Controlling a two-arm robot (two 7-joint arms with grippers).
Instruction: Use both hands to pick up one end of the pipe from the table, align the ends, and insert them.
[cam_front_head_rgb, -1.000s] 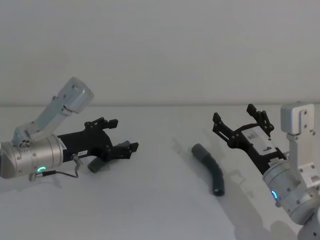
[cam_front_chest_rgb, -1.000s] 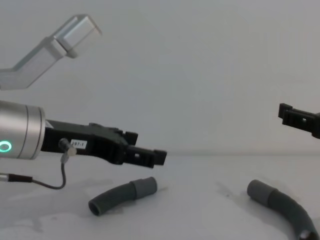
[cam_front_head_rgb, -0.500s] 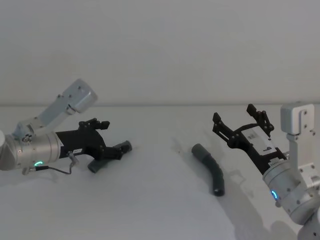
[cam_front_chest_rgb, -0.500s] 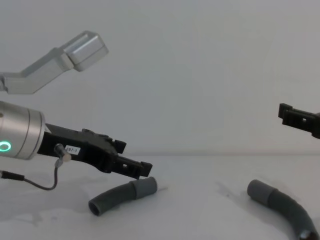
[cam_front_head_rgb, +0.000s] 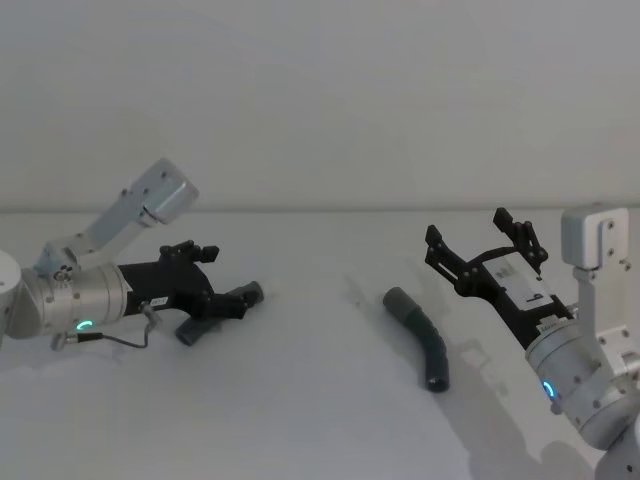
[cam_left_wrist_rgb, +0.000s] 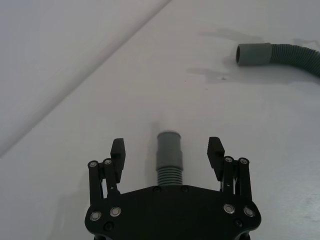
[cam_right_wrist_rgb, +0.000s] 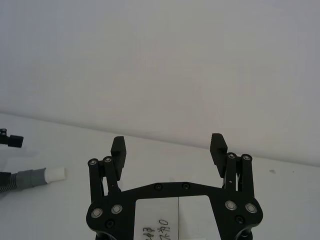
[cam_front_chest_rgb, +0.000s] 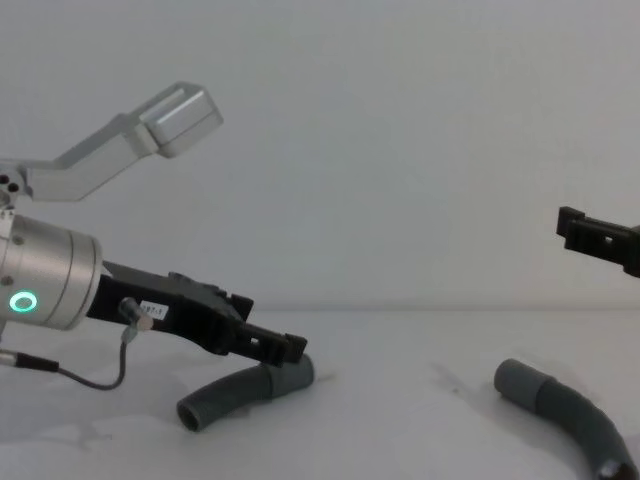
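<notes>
left gripper (cam_left_wrist_rgb: 167, 150) is reaching low over the table (cam_front_head_rgb: 320, 410), fingers spread open either side of the cuff (cam_left_wrist_rgb: 169, 146) of the short hose (cam_front_chest_rgb: 232, 392), not touching | its white label is showing nothing readable | longer hose (cam_front_head_rgb: 426, 342) is lying right, well apart | right gripper (cam_front_head_rgb: 468, 228) is hovering raised further right, fingers open, label scrawl unreadable

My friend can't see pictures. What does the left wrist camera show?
The open left gripper straddles the short hose, its black fingers on either side of the grey cuff without touching it. The hose lies on a white table, and the long hose lies farther off.
</notes>
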